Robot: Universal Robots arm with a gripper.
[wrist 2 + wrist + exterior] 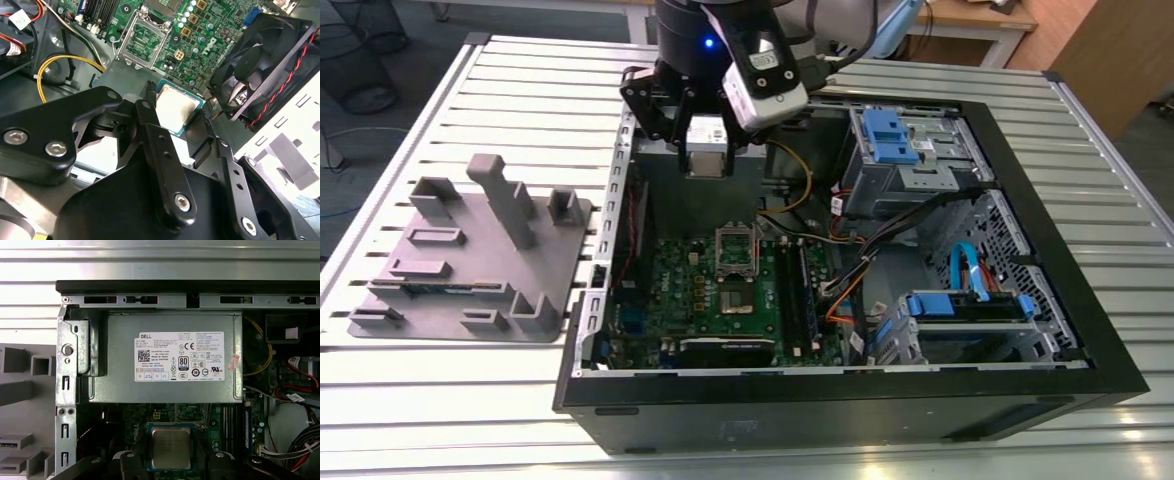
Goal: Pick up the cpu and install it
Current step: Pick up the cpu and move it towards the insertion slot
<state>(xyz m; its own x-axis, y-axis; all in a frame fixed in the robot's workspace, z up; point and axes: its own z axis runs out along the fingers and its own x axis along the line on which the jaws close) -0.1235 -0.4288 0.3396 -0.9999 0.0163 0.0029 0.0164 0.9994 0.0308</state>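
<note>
The cpu (176, 107), a small square chip with a pale silver top and green rim, hangs in the air between my black fingers (149, 120). My gripper (179, 114) is shut on it. In the first wrist view the cpu (170, 444) sits between the two finger tips of the gripper (171, 460), above the motherboard and just in front of the power supply. In the exterior view my gripper (706, 160) hovers over the rear of the open computer case. The motherboard's socket (735, 255) stands open with its frame lifted, and the socket (144, 42) lies ahead of the chip.
A grey power supply (165, 357) fills the rear of the case (1067, 330). A black fan (260, 65) stands beside the socket. Blue drive cages (894, 135) and loose cables (854, 270) crowd the exterior view's right. A grey fixture block (467, 260) lies on the slatted table left of the case.
</note>
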